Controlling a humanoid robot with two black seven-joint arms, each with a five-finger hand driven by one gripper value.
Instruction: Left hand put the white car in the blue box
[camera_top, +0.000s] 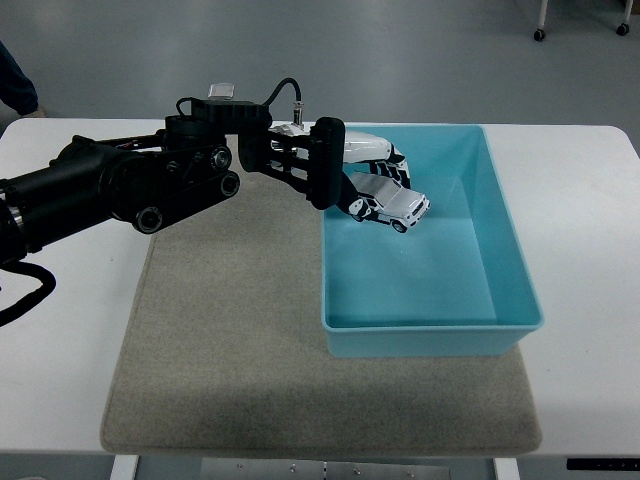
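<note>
While the left hand (355, 165) reaches over the left wall of the blue box (510, 250), its fingers are curled around the white car (392, 203), which hangs tilted, nose down, inside the box's far-left part and seemingly just above the floor. Judging by this, the placing step is almost done; the next move calls for lowering slightly and loosening the fingers so the car settles flat. Beneath the box lies a grey mat (230, 330) on the white table (590, 200). Whether a wheel already touches the floor is hard to tell, and the fingertips are hidden behind the car
</note>
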